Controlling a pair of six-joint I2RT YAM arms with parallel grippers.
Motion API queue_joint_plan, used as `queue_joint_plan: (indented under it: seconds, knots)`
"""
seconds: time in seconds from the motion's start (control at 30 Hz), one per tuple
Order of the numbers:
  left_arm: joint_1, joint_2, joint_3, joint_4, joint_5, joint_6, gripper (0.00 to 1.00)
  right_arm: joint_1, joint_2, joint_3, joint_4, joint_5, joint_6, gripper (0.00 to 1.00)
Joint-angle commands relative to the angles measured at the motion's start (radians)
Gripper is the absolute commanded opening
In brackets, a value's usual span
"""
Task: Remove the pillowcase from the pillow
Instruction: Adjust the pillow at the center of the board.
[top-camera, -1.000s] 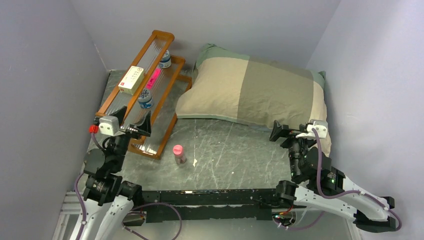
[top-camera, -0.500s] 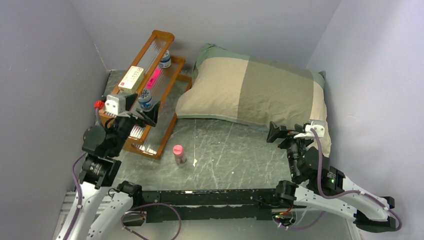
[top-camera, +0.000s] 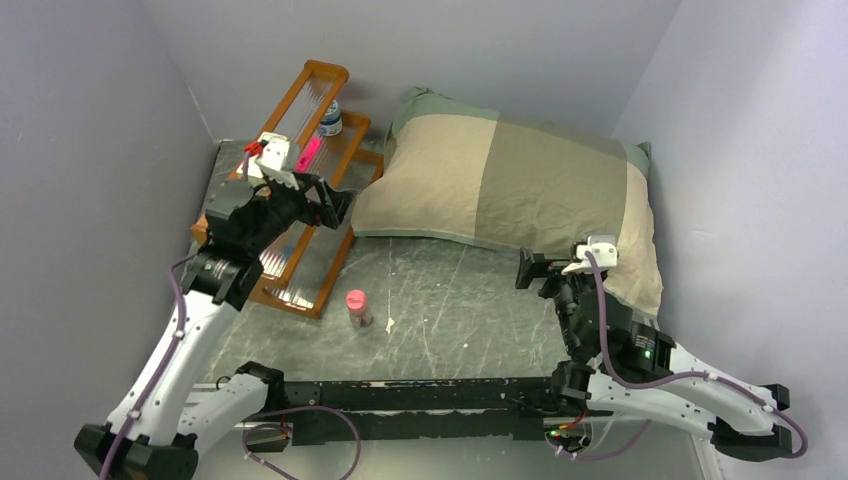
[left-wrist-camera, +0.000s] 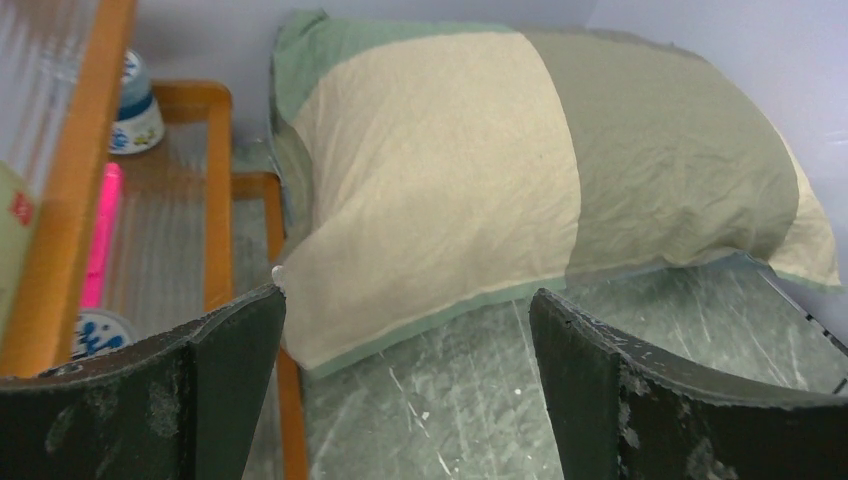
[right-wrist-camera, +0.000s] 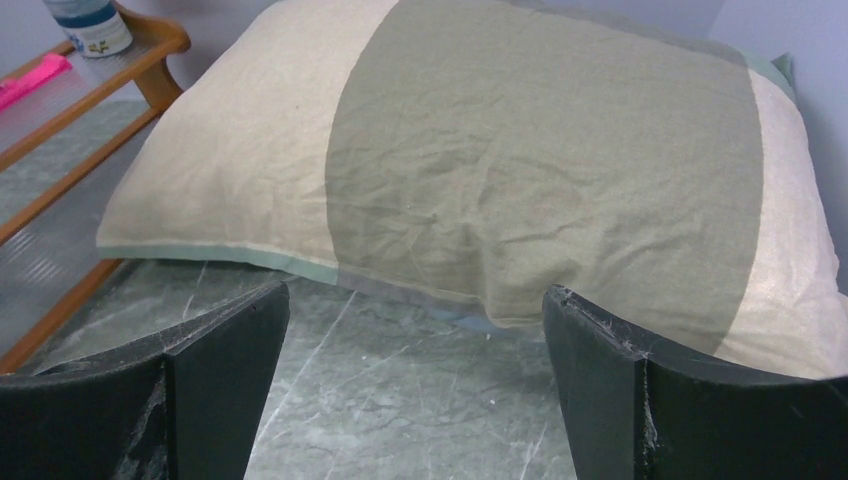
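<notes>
The checked pillowcase (top-camera: 500, 180) lies at the far right of the table (top-camera: 440, 300) against the back wall, wholly covering the pillow inside. The left gripper (top-camera: 335, 205) and right gripper (top-camera: 528, 270) hover near its front edge, jaws spread wide and empty. By the look of it, no part of the removal is yet begun.

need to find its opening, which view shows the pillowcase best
Left wrist view: the whole pillowcase shows large, with its green edge clear. Top external shows it smaller, its near edge partly hidden; right wrist crops its far edge and right corner.
</notes>
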Motion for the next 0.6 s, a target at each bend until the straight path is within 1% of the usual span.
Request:
queue_joint_plan:
  seconds: [0.0,0.13,0.23,0.4,0.43,0.5,0.57]
  knots:
    - [-0.04,0.071,0.071,-0.025,0.042,-0.029,0.97,0.001,0.024,0.045,-0.007,-0.028,0.01,1.0]
    - [-0.166,0.15,0.103,-0.074,-0.086,0.004,0.97,-0.001,0.038,0.044,-0.003,-0.042,0.005,1.0]
    - [-0.242,0.224,0.125,-0.085,-0.132,0.008,0.97,0.0,0.057,0.048,0.007,-0.056,0.001,1.0]
    - [-0.269,0.344,0.162,-0.096,-0.13,0.027,0.97,-0.001,0.147,0.131,-0.054,-0.072,0.055,1.0]
    - [-0.269,0.364,0.175,-0.106,-0.136,0.035,0.97,-0.001,0.171,0.134,-0.032,-0.073,0.038,1.0]
    - [-0.271,0.401,0.205,-0.133,-0.139,0.062,0.97,0.0,0.241,0.159,-0.039,-0.086,0.042,1.0]
    - [-0.271,0.423,0.222,-0.162,-0.139,0.084,0.97,-0.001,0.351,0.23,-0.114,-0.096,0.067,1.0]
